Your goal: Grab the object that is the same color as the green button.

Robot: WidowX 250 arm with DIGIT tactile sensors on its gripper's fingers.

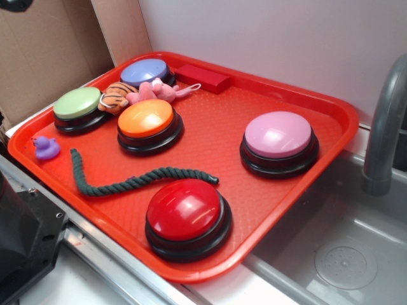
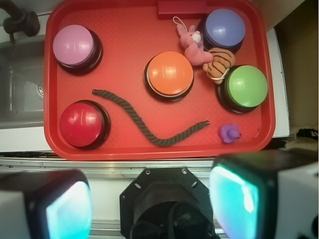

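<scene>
1. Exterior view: nearest the camera sits the red button, at the front edge of the red tray. Just behind it the dark green rope lies flat on the tray floor, its long axis running from beside the purple duck towards the red button, with a bend near the duck end. The green button stands beyond the duck. No end effector shows here.

2. Wrist view: the end effector fills the bottom edge, fingers set wide apart and empty. The rope lies ahead of it, on the tray, curving between the red and orange button.

3. Surface and room: the pebbled tray is bare around the rope's middle, which seems the easiest place to grip; the ends are crowded by neighbours.
</scene>
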